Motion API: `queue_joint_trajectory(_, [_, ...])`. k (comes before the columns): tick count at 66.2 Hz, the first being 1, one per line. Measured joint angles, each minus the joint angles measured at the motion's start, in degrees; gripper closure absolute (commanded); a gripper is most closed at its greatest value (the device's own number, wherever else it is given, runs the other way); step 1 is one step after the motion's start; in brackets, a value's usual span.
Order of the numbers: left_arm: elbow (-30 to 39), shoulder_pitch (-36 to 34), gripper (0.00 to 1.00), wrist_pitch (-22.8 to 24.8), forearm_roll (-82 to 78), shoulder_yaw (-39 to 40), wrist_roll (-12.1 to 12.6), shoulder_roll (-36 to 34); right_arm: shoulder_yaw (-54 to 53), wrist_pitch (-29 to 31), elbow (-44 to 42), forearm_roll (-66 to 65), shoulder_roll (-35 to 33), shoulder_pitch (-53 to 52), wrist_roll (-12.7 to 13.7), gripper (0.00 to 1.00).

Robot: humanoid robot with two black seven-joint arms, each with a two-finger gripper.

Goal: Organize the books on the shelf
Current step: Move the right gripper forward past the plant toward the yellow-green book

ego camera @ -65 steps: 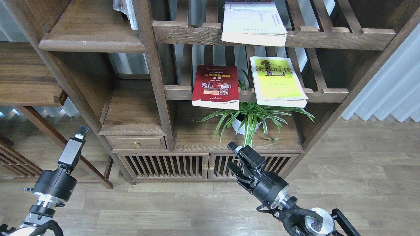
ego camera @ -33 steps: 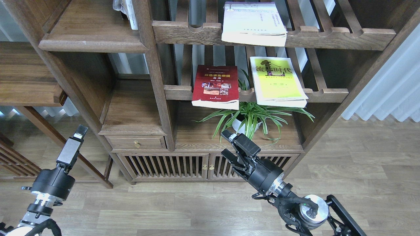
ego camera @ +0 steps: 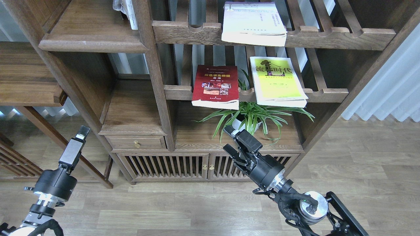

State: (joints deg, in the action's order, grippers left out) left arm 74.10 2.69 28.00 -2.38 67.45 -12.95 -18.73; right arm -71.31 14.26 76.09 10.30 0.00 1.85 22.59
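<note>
Three books lie flat on slatted racks in the bookcase's right bay. The dark red book (ego camera: 215, 86) and the lime-yellow book (ego camera: 277, 82) share the middle rack; the white-lavender book (ego camera: 253, 23) overhangs the upper rack. A solid plank shelf (ego camera: 92, 32) with a moulded front edge sits at upper left. My right gripper (ego camera: 228, 141) is open and empty, low in front of the cabinet top, below the red book. My left gripper (ego camera: 80, 137) points up at lower left, far from the books; its fingers cannot be told apart.
A potted spider plant (ego camera: 249, 118) stands on the cabinet top just beyond the right gripper. A lower solid shelf (ego camera: 133, 111) with a small drawer (ego camera: 137, 143) is left of it. Slatted cabinet doors (ego camera: 183, 167) sit below. A white wrapped item (ego camera: 126, 9) rests on the upper-left shelf.
</note>
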Motion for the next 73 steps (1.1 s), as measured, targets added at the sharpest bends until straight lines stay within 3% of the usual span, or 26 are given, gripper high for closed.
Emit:
queue_joint_trajectory(10, [-3.0,-0.1,0.0,0.0,0.2,0.3,-0.1,0.1,0.3,1.5,-0.4,0.6,0.0,-0.5,0.3,0.0])
queue_joint_trajectory(58, [-3.5,-1.2,0.0,0.0,0.3,0.2,0.0,0.2,3.8,2.2,0.8,0.9,0.0,-3.9,0.3,0.0])
queue_joint_trajectory(73, [-4.3,-1.8,0.0,0.0,0.3,0.2,-0.1,0.2,3.3,7.3,-0.1,0.8,0.0,-4.2,-0.2,0.0])
